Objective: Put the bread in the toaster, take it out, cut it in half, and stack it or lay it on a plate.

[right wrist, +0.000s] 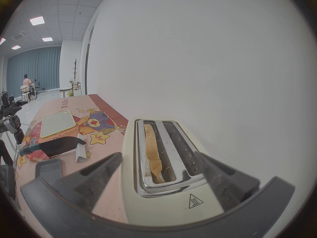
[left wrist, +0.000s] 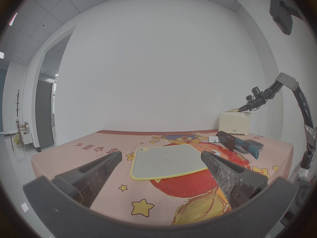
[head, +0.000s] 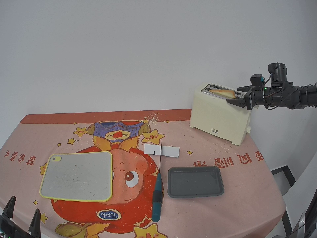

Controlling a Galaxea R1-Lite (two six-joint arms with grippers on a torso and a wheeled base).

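**Toaster** [head: 219,116]: cream, two slots, at the right of the head view, at the back of the tabletop [head: 231,195] near the wall.

**Bread** [head: 223,92]: one slice standing on edge in the slot farther from the wall, its browned top edge raised above the rim.

**Right hand** [head: 233,95]: fingers spread, holding nothing, level with the toaster top at its right end. The wrist view looks along both slots.

**Left hand** [head: 23,213]: open and empty, low at the lower left corner, well apart from the toaster.

**Board** [head: 77,176]: grey with a yellow rim, left of centre, bare.

**Knife** [head: 157,199]: teal handle, centre, blade propped in a white card [head: 161,150].

**Plate** [head: 195,181]: dark tray just right of the knife.

**Step judged:** lifting the slice out.

**Handling advice:**
- Bring the right hand further over the slot so that one finger sits on each flat face of the slice.
- Pinch the raised edge only, and lightly, since toast will probably crumble.
- Draw it straight up along the slot so it clears the metal rim without dragging the toaster.
- Carry it to the board.
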